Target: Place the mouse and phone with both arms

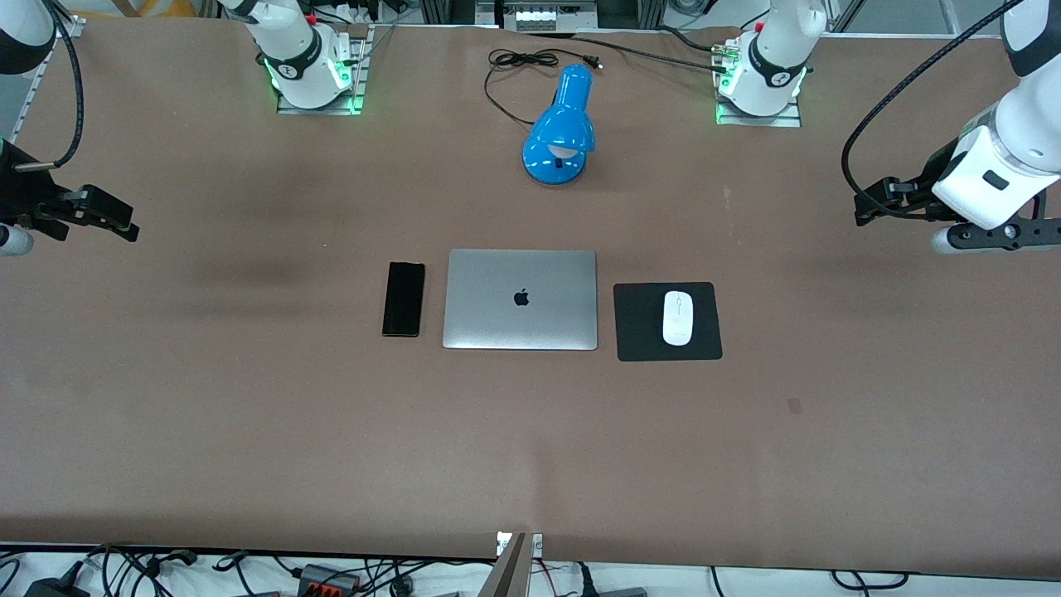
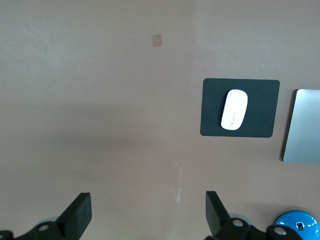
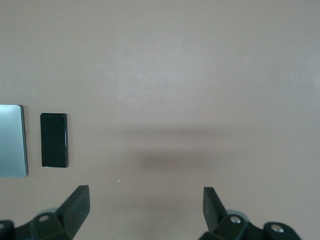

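The white mouse lies on a square black mouse pad, beside the closed silver laptop toward the left arm's end. The black phone lies flat beside the laptop, toward the right arm's end. My left gripper is open and empty, up over bare table at its own end. My right gripper is open and empty, up over bare table at its end. The left wrist view shows its gripper, the mouse and the pad. The right wrist view shows its gripper and the phone.
A blue desk lamp with a black cord lies farther from the front camera than the laptop, between the two arm bases. The laptop's edge shows in the left wrist view and the right wrist view.
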`<control>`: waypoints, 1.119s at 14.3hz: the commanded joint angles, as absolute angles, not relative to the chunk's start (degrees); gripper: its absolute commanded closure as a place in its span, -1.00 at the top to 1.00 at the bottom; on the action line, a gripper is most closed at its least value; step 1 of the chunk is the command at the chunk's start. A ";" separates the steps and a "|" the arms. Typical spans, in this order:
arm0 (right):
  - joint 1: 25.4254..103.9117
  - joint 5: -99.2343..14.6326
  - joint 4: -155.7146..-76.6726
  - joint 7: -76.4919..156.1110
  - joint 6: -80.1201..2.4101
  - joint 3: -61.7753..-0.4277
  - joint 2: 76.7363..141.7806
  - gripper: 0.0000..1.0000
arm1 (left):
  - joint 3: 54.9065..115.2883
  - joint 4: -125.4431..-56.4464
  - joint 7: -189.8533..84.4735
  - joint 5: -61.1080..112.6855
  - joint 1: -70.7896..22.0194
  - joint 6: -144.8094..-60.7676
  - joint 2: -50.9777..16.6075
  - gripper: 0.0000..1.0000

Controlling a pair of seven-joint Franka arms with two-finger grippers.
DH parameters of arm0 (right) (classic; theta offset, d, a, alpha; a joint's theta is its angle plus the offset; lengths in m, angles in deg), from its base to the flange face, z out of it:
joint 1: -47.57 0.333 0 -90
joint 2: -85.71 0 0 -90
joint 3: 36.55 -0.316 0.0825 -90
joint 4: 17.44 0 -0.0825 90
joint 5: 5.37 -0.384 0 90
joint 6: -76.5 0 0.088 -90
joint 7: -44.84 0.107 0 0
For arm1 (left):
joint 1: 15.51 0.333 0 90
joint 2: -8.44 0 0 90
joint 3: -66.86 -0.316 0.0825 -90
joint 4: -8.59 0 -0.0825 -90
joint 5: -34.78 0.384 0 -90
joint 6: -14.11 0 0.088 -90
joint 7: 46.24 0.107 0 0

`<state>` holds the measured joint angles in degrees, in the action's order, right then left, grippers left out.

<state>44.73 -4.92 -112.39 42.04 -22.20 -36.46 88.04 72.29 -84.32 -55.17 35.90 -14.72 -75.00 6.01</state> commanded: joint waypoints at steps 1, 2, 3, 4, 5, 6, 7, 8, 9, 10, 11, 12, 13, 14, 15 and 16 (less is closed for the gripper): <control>44.41 -4.84 -114.20 42.03 -22.91 -36.73 86.50 1.00 | 72.22 -84.31 -55.91 36.10 -14.81 -75.10 6.94 1.00; 44.41 -4.84 -114.12 41.94 -22.38 -36.73 86.50 1.00 | 72.22 -84.31 -55.82 36.10 -14.81 -75.10 6.94 1.00; 44.58 -4.84 -114.11 41.94 -22.11 -36.73 86.50 1.00 | 72.13 -84.40 -55.73 36.10 -14.81 -75.01 6.94 1.00; 44.41 -4.93 -114.03 41.94 -22.20 -36.73 86.41 1.00 | 72.05 -84.40 -55.73 36.10 -14.81 -75.01 6.94 1.00; 44.49 -5.10 -114.03 41.94 -22.29 -36.73 86.41 1.00 | 72.05 -84.31 -55.73 36.10 -14.81 -75.01 6.86 1.00; 44.67 -5.02 -114.03 41.94 -22.20 -36.73 86.32 1.00 | 72.05 -84.31 -55.73 36.19 -14.81 -75.01 6.94 1.00; 44.67 -4.75 -114.03 41.94 -22.20 -36.81 86.32 1.00 | 72.05 -84.31 -55.73 36.19 -14.81 -75.01 6.86 1.00; 44.67 -4.84 -113.94 41.94 -22.20 -36.81 86.32 1.00 | 72.05 -84.31 -55.73 36.19 -14.81 -75.01 6.85 1.00; 44.67 -4.84 -113.94 41.94 -22.20 -36.81 86.23 1.00 | 72.05 -83.96 -55.73 36.19 -14.81 -74.92 6.85 1.00; 44.67 -4.84 -113.94 41.94 -22.20 -36.73 86.23 1.00 | 72.05 -83.87 -55.73 36.19 -14.81 -74.92 6.77 1.00; 44.67 -4.84 -113.94 41.94 -22.11 -36.73 86.15 1.00 | 72.05 -83.87 -55.73 36.19 -14.81 -74.92 6.77 1.00; 44.67 -4.84 -113.94 41.94 -22.11 -36.73 86.06 1.00 | 72.05 -83.87 -55.73 36.19 -14.81 -74.92 6.77 1.00; 44.67 -4.84 -113.94 41.94 -22.11 -36.81 85.97 1.00 | 72.05 -83.87 -55.73 36.19 -14.81 -74.92 6.68 1.00; 44.67 -4.84 -113.94 41.94 -22.02 -36.73 85.97 1.00 | 72.05 -83.87 -55.73 36.19 -14.81 -74.84 6.68 1.00; 44.58 -4.93 -113.94 41.94 -21.94 -36.73 85.88 1.00 | 71.96 -83.87 -55.73 36.19 -14.81 -74.83 6.68 1.00; 44.58 -4.93 -113.94 41.94 -21.76 -36.73 85.88 1.00 | 71.87 -83.87 -55.73 36.19 -14.81 -74.83 6.68 1.00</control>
<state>44.75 -4.92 -112.59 42.05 -22.05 -36.54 87.44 72.21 -84.11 -55.22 35.90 -14.68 -75.05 6.03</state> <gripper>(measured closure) 0.000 0.000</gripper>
